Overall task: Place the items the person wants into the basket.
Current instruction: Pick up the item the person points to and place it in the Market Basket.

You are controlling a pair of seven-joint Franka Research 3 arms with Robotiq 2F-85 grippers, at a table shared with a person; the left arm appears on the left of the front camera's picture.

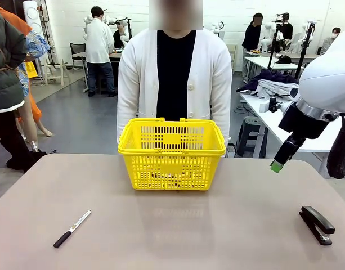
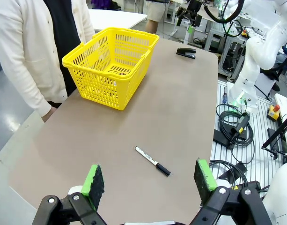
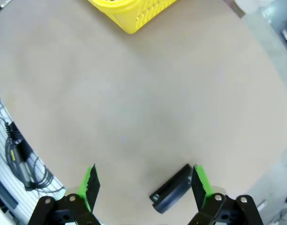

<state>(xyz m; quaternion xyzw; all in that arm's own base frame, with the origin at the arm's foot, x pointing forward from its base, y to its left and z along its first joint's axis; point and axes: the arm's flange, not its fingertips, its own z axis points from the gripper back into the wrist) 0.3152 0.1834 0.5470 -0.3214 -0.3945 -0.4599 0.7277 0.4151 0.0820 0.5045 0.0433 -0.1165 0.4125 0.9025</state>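
A matte grey-brown table with rounded corners is carrying everything. Behind it a grey-floored workroom is showing white tables, cables and other people standing about.

The bright yellow plastic shopping basket with slotted lattice sides is sitting at the table's far middle, handles folded down; the person in a white buttoned cardigan over a black top is standing just behind it. A dark shape is showing through the lattice; what it is cannot be told.

A white-barrelled, black-capped marker is lying on the near left, well apart from the basket. A black stapler is lying on the near right.

The left end effector is hanging spread wide above the table, holding nothing. The right end effector is also spread and empty, above the stapler, which is partly cut off behind one finger.
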